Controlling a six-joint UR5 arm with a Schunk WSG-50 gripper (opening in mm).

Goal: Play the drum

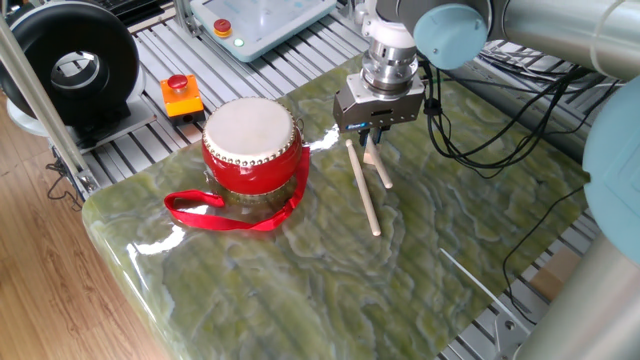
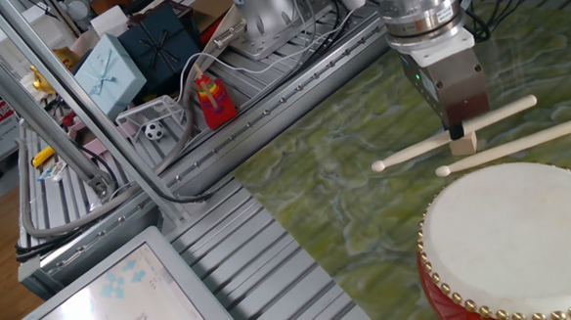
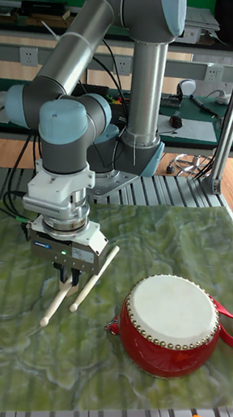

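Note:
The drum (image 1: 252,145) is red with a white skin head and pale studs, and it stands on the green marbled table (image 1: 300,270). Its red ribbon strap (image 1: 215,212) lies in front of it. The drum also shows in the other fixed view (image 2: 515,236) and the tall view (image 3: 172,323). Two wooden drumsticks (image 1: 362,190) (image 2: 489,118) (image 3: 56,303) lie beside the drum, one of them propped on a small wooden block (image 2: 464,145). My gripper (image 1: 370,135) (image 2: 455,133) (image 3: 75,280) straddles one of the sticks at the block. It points down with its fingers slightly apart, holding nothing.
An orange box with a red button (image 1: 180,93) and a black round fan-like device (image 1: 70,62) sit left of the table. A control pendant (image 1: 255,20) lies behind. Gift boxes (image 2: 109,66), a red toy (image 2: 214,100) and cables crowd the rails beyond the table edge.

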